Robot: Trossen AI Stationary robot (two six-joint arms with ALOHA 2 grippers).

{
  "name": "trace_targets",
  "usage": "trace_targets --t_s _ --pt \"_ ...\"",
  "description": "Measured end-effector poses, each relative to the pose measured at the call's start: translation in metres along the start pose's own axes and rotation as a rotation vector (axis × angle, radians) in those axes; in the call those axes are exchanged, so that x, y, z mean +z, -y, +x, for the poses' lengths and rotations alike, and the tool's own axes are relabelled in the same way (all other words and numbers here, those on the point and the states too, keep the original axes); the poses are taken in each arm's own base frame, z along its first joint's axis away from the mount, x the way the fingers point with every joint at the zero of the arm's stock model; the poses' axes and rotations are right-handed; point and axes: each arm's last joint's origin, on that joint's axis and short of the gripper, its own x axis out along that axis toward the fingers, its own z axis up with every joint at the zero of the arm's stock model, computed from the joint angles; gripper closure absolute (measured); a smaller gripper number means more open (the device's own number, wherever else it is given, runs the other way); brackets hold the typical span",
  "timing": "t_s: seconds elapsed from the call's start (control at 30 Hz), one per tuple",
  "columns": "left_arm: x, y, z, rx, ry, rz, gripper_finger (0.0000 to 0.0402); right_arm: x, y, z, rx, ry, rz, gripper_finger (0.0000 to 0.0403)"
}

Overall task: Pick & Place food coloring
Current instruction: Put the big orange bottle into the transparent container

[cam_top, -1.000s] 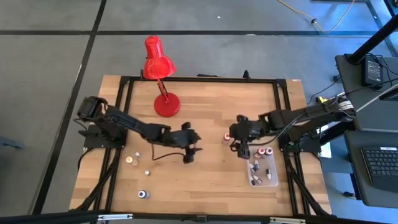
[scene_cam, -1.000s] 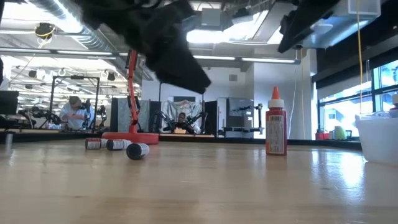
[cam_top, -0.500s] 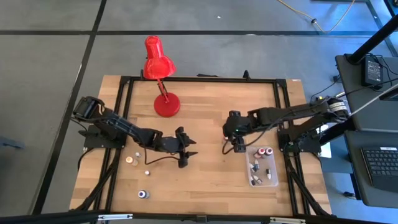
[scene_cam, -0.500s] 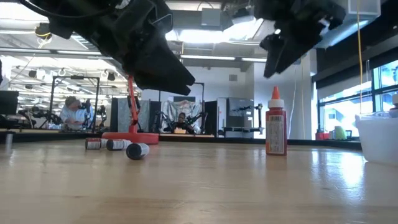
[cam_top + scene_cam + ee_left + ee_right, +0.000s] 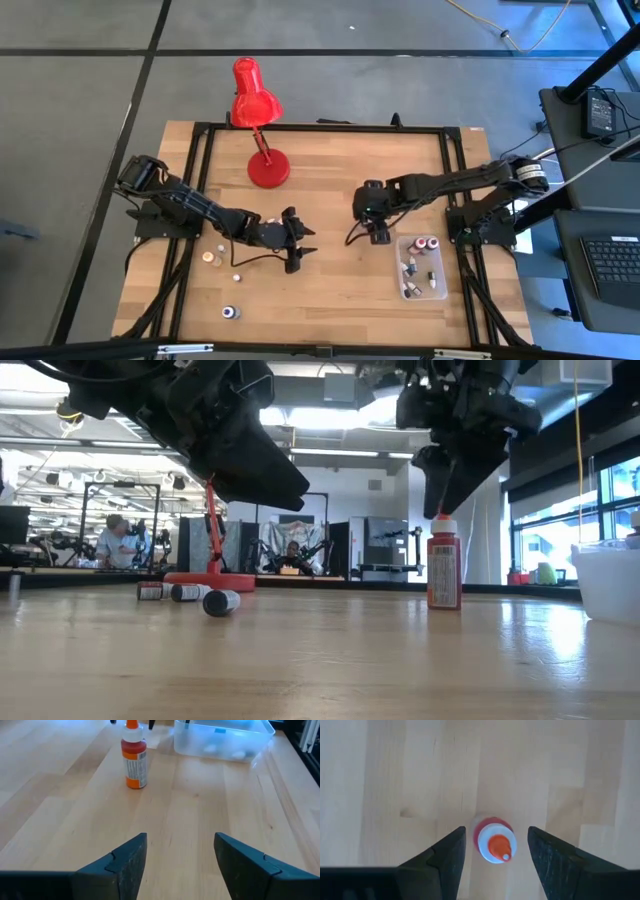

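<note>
A red food coloring bottle [image 5: 494,840] with a white cap and orange tip stands upright on the table; it also shows in the low view [image 5: 443,565] and the left wrist view [image 5: 135,760]. My right gripper [image 5: 496,829] points down over it, open, one finger on each side of the cap, just above the tip [image 5: 443,485]. In the high view my right gripper [image 5: 368,215] hides the bottle. My left gripper [image 5: 305,240] is open and empty above the table's middle, facing the bottle [image 5: 180,845].
A clear tub [image 5: 422,268] with several bottles sits at the right, near the front. Several loose bottles [image 5: 222,250] lie on the table's left side, also in the low view [image 5: 190,592]. A red desk lamp [image 5: 268,170] stands at the back.
My right gripper has gone from beside the tub toward the table's left edge, turned to point down, and come down over the standing red bottle. My left gripper has drawn back a little toward the table's left edge. The bottle has stayed in place.
</note>
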Motion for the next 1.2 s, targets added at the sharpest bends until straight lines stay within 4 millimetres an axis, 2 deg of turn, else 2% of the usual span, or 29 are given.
trace_targets --t_s 0.17,0.3,0.67,0.9,1.07,1.2 --pt "0.000 0.000 0.000 0.001 0.000 0.001 0.0174 0.000 -0.001 0.016 0.002 -0.058 0.000 0.0187" --pt "0.000 -0.001 0.000 0.003 0.000 0.000 0.0177 0.000 -0.001 0.021 0.002 -0.076 0.003 0.0191" --pt "0.000 -0.001 0.000 0.004 0.000 0.041 0.0175 -0.003 -0.001 0.017 0.003 -0.087 0.004 0.0278" --pt "0.000 -0.002 0.000 0.032 0.009 0.042 0.0176 -0.003 -0.001 0.016 0.002 -0.090 0.008 0.0279" --pt "0.000 -0.002 0.001 0.034 0.009 0.042 0.0174 0.006 -0.005 -0.003 0.004 -0.105 0.037 0.0279" --pt "0.000 -0.002 0.001 0.034 0.009 0.042 0.0176 0.013 -0.020 -0.030 0.046 -0.087 0.031 0.0279"
